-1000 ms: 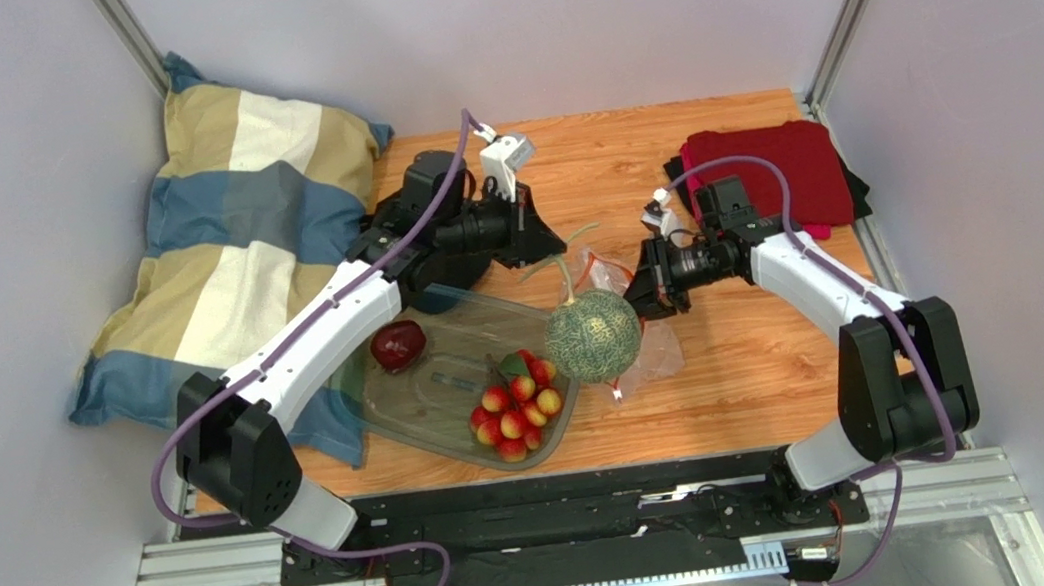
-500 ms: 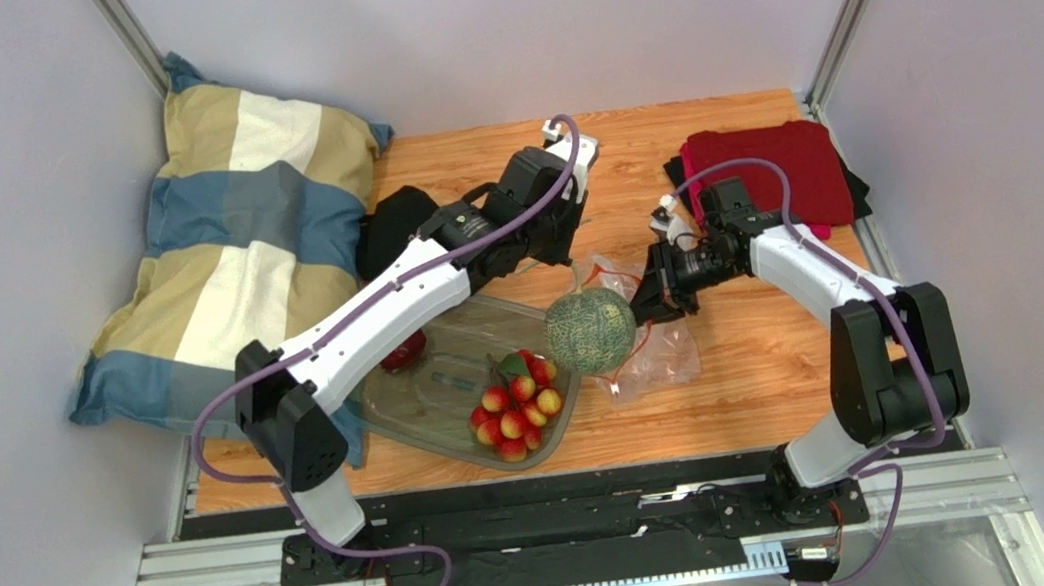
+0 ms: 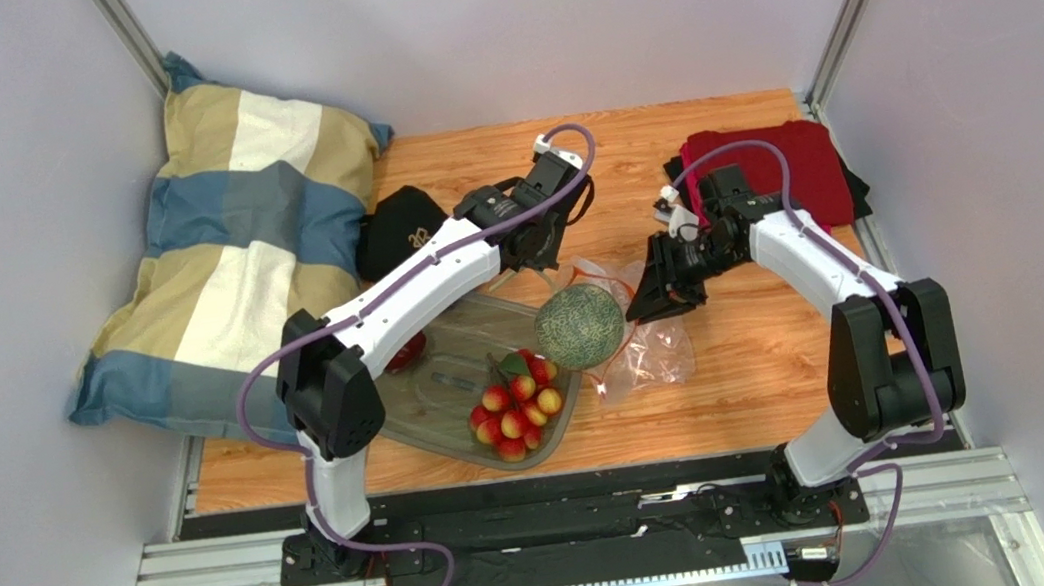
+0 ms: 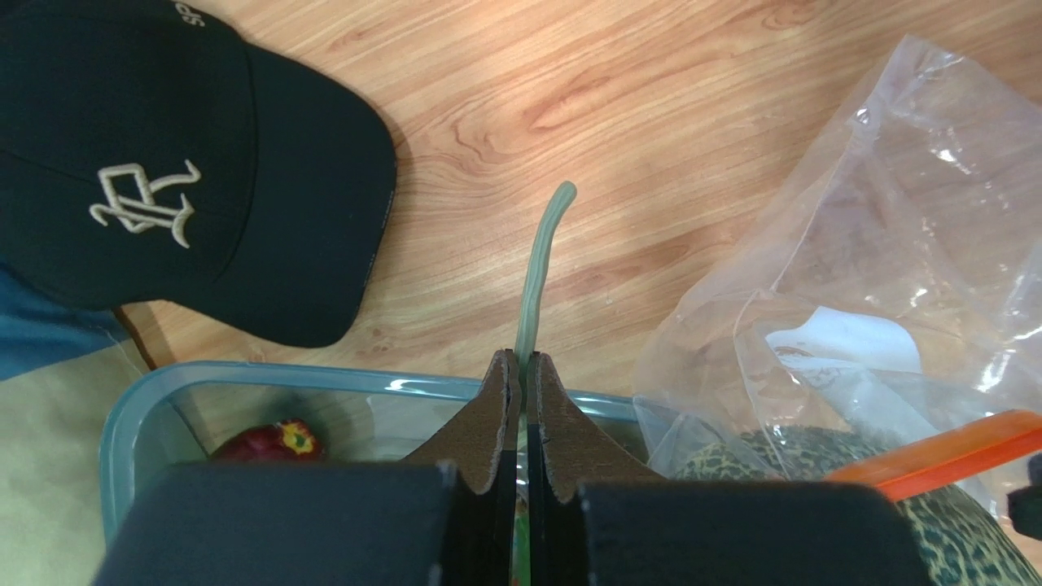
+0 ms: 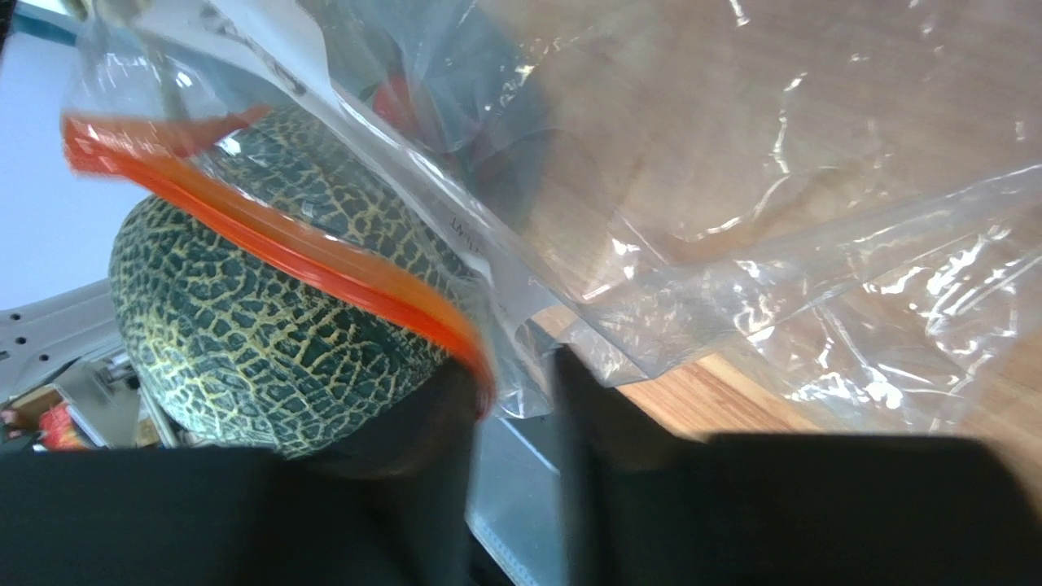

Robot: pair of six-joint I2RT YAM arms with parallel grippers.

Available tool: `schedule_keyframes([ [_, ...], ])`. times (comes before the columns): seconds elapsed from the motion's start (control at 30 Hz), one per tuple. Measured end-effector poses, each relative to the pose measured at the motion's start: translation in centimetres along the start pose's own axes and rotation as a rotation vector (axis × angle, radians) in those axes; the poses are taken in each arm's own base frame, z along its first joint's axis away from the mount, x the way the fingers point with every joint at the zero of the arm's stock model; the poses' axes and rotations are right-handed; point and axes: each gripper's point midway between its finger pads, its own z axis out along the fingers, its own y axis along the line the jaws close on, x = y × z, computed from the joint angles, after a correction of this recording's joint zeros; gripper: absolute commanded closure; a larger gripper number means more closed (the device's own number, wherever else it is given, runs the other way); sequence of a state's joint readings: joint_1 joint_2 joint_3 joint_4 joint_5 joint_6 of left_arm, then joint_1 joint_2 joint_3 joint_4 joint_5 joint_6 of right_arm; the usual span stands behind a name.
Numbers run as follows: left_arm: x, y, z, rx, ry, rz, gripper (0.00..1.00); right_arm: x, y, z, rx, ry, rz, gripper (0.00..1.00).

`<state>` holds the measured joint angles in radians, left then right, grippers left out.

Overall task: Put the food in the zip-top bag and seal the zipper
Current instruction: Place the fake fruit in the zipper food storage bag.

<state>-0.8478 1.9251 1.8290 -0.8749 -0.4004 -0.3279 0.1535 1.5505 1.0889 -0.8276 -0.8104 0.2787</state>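
- Plainly, the left tool (image 4: 520, 366) was shut on the stem (image 4: 538, 263) of the melon (image 3: 580, 326), the thin pale stalk pinched between its tips.
- The melon sat at the mouth of the bag (image 3: 655, 354), just beside the tub (image 3: 407, 404). The zipper (image 5: 306, 250) ran around its side, and it was not yet inside.
- The right tool (image 5: 514, 379) had its jaws apart, with the bag's lip lying at the gap; no firm pinch showed.
- The melon looked heavy and hard, and too round and wide for the jaws. The stem seemed the only handle, and it looked bendy, so the fruit would likely swing.
- The bag looked light, limp and slippery, and its stiffer zipper edge seemed the best hold.
- The apple (image 4: 272, 441) and the bunch (image 3: 513, 408) lay in the tub on the table (image 3: 773, 366).
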Motion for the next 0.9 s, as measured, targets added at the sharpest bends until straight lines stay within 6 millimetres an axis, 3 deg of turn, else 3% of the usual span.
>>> schedule_keyframes([
  [0.03,-0.2,0.0,-0.2,-0.002,-0.002,-0.006,1.00,-0.1,-0.1,-0.1,0.009,-0.003,-0.009,0.97],
  [0.07,-0.4,0.0,-0.4,0.000,-0.007,-0.012,1.00,-0.1,-0.1,-0.2,0.015,-0.003,-0.016,1.00],
  [0.3,-1.5,0.1,-1.4,0.000,-0.026,-0.052,1.00,0.1,0.6,-1.0,0.016,-0.003,-0.049,1.00],
  [0.6,-3.0,1.0,-2.6,-0.055,-0.072,-0.068,1.00,0.8,4.3,-3.8,-0.054,-0.052,-0.143,1.00],
  [0.87,-4.8,0.5,-4.4,-0.054,-0.123,-0.067,1.00,2.0,6.9,-4.3,-0.165,0.007,-0.143,1.00],
  [0.9,-4.9,-0.1,-4.6,-0.022,-0.122,-0.068,0.94,1.7,7.3,-4.4,-0.177,0.005,-0.147,1.00],
])
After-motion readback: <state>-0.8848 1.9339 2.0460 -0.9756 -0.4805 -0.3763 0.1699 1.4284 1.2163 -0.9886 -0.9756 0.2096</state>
